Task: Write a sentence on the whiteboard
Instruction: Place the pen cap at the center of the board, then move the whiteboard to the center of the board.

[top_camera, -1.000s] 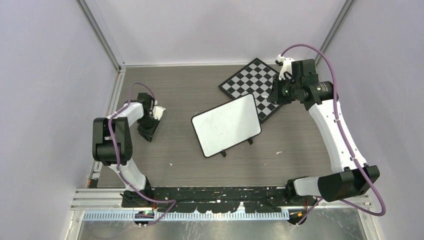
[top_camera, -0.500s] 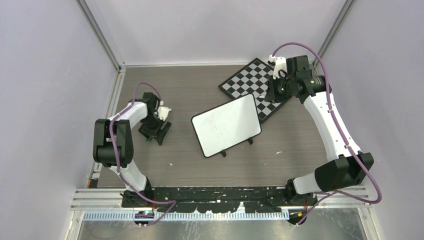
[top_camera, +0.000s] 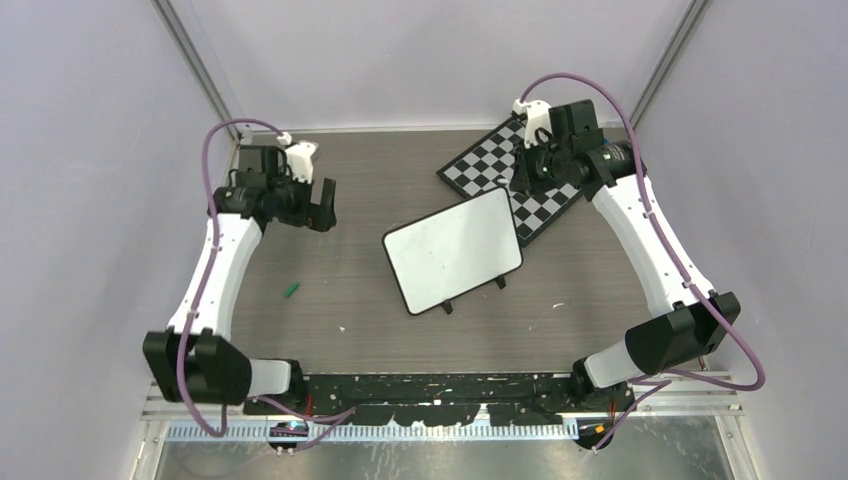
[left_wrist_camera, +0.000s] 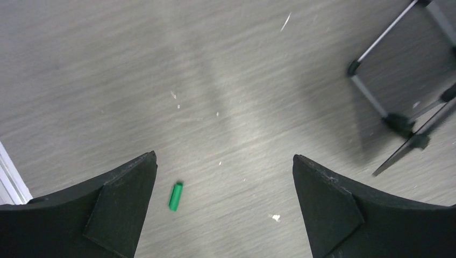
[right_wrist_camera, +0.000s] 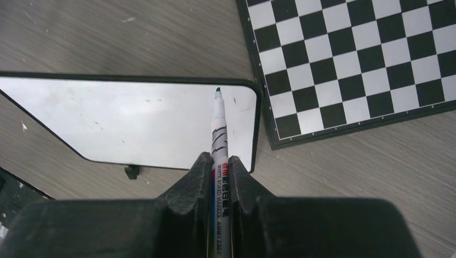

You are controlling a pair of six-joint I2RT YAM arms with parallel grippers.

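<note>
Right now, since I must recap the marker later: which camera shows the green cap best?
The left wrist view: the green cap lies close and unobstructed on the table. The top view shows only a tiny green speck; the right wrist view misses it.

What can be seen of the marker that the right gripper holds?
The marker is a slim pen: white barrel, black stripes, printed lettering, plastic by its look. It is uncapped, with a small dark tip. The right gripper is shut on its barrel, and it points straight ahead of the gripper. In the wrist view its tip lies over a corner of the whiteboard, beside the chessboard; whether it touches the board cannot be told.
</note>
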